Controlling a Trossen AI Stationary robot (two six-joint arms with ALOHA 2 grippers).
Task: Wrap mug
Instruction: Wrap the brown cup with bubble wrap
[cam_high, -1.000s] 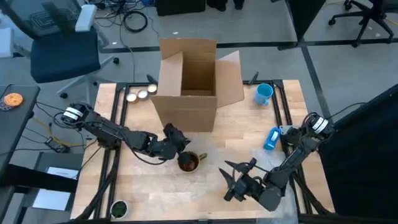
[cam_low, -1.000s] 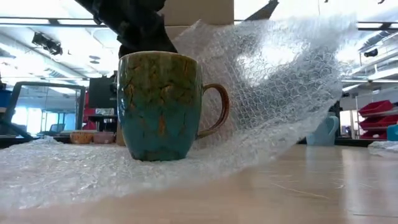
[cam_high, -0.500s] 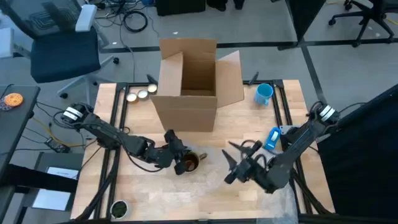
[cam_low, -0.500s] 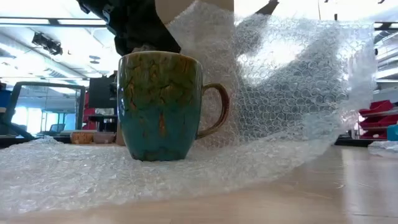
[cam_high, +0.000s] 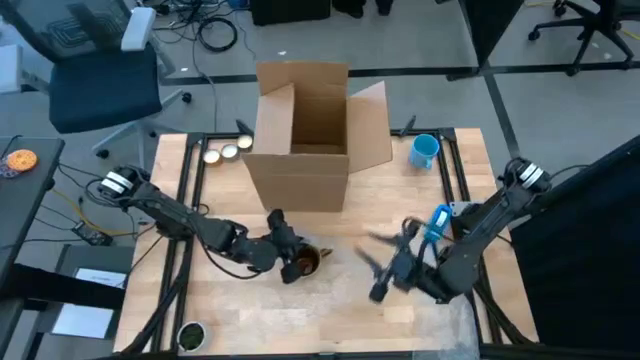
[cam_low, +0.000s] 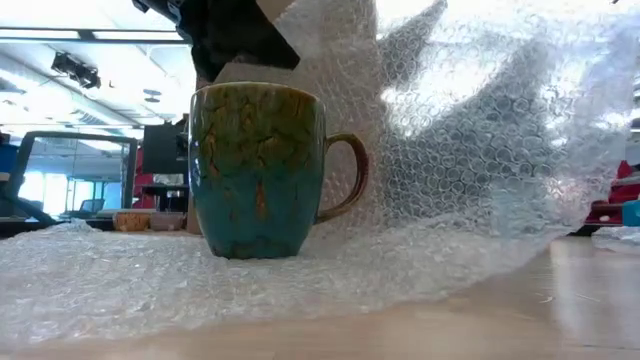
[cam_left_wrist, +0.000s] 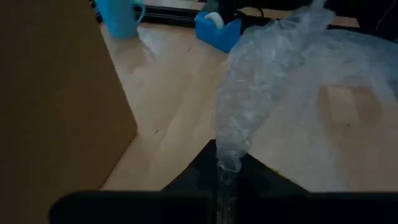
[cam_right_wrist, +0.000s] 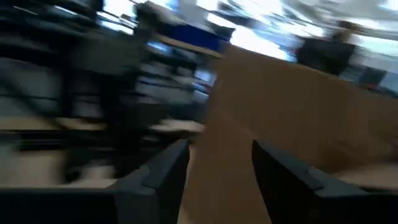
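Observation:
A teal-and-brown glazed mug (cam_low: 258, 170) stands upright on a sheet of bubble wrap (cam_low: 470, 150) in the middle of the table, handle toward the right edge. My left gripper (cam_high: 287, 258) hangs just above the mug's left rim (cam_high: 304, 262), shut on the wrap. The wrap's right side stands up high behind and beside the mug. My right gripper (cam_high: 385, 265) is open and raised, right of the mug. My left gripper pinches an edge of the bubble wrap (cam_left_wrist: 225, 163) between its two shut fingers. From there the wrap rises as a bunched ridge (cam_left_wrist: 267, 68) toward the table's right side. The rest lies on the table under the mug. Whether my right gripper touches the wrap, I cannot tell.
An open cardboard box (cam_high: 310, 130) stands at the far middle. A blue mug (cam_high: 424, 150) and a blue tape dispenser (cam_high: 437, 222) sit at the right, small round tins (cam_high: 225, 152) at the far left, a small round dish (cam_high: 190, 335) at the near left.
My right gripper has gone up and toward the far edge, staying open. The wrap's right side has risen with it and now stands much higher beside the mug. My left gripper has edged closer over the mug. The mug has stayed put.

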